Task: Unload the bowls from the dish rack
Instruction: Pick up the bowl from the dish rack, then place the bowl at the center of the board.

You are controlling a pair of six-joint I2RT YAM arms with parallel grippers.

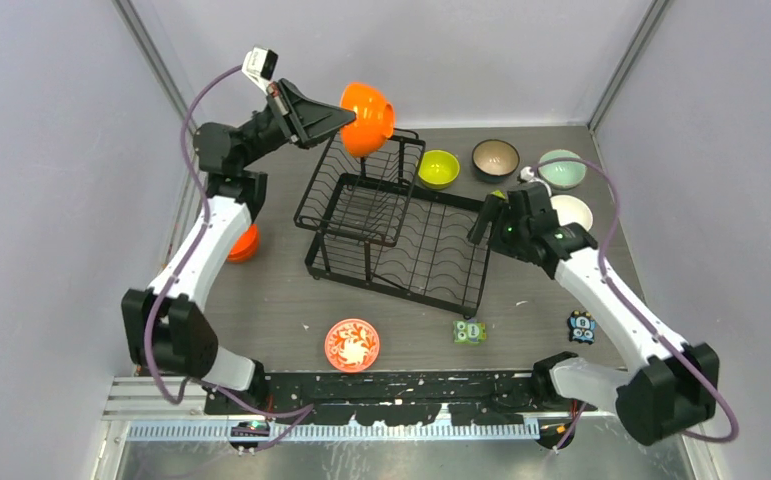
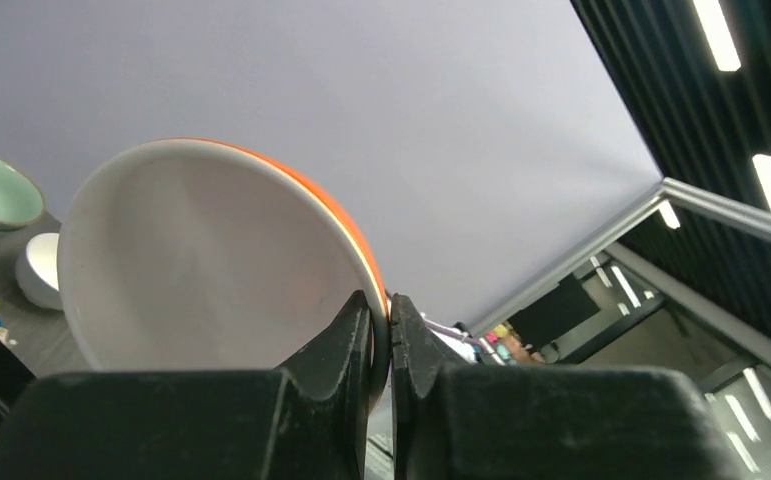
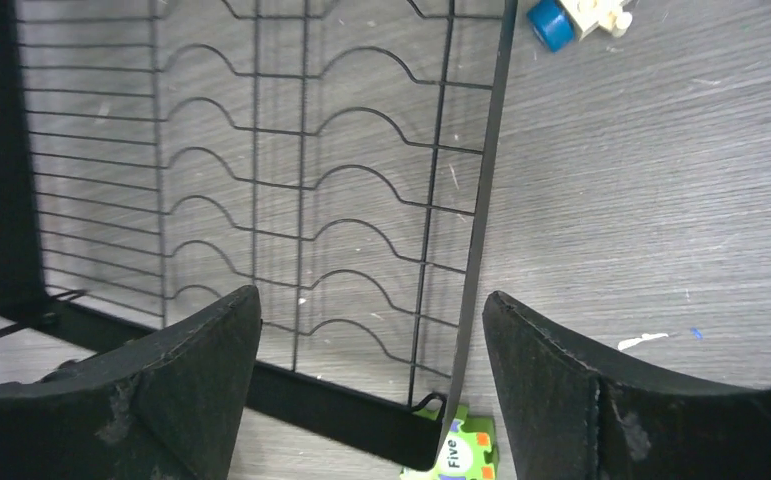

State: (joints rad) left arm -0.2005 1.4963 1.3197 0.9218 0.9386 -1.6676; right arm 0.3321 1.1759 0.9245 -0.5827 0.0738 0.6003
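Over the desk (image 1: 271, 300), left pincer (image 2: 389, 312) pinches an orange bowl (image 1: 368, 117) by its thin rim. A slip could drop it onto the dish rack (image 1: 398, 225). Right pincer (image 3: 371, 320) gapes.

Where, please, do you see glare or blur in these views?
Top view: even light, gloss on the orange bowl. Left wrist view: ceiling lights flare at right; left claw dark. Right wrist view: rack wires crisp, right claw edges soft.

Robotics lab: two arms (image 1: 196, 250) bolted at the tabletop's (image 1: 281, 295) near edge, grey screens (image 1: 461, 50) on metal framing (image 1: 156, 55), strip lights (image 2: 718, 35) overhead.
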